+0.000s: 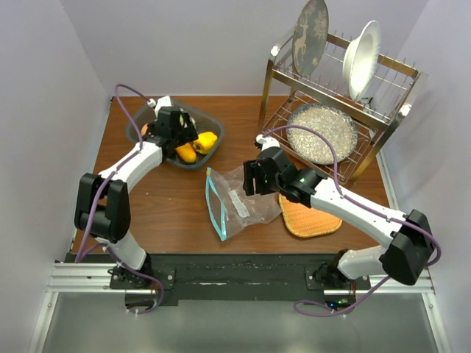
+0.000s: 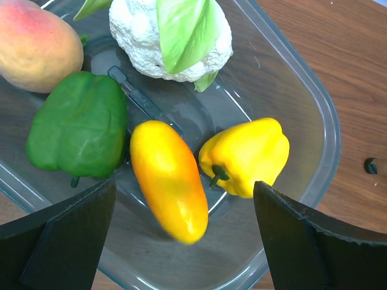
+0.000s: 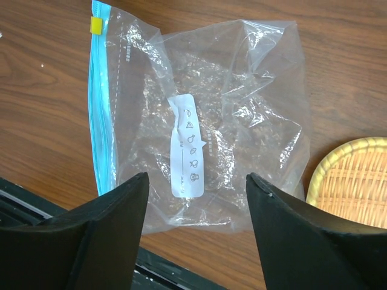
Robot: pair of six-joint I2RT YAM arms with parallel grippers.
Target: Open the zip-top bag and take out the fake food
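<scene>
Clear plastic marks both key items: the bag point(image 1: 243, 202) and the bin point(image 1: 134, 132). The bag is seen lying crumpled on the wooden table point(image 1: 162, 206), between the two arms, its teal zip strip point(image 3: 100, 115) along the left edge and a white label point(image 3: 186, 145) near the middle. A woven mat point(image 1: 309, 218) lies just beside it, on the right.

The right gripper point(image 1: 254, 176) is held above the bag with its jaws spread apart and nothing grasped.

All the fake food is found in the bin at the table's far left: a peach point(image 2: 36, 45), a cauliflower point(image 2: 151, 42), a green pepper point(image 2: 78, 124), an orange piece point(image 2: 169, 178) and a yellow pepper point(image 2: 248, 154). The left gripper point(image 1: 175, 126) is poised over the bin, released, jaws wide, with the orange piece below them. A dish rack point(image 1: 390, 103) is set at the far right.
</scene>
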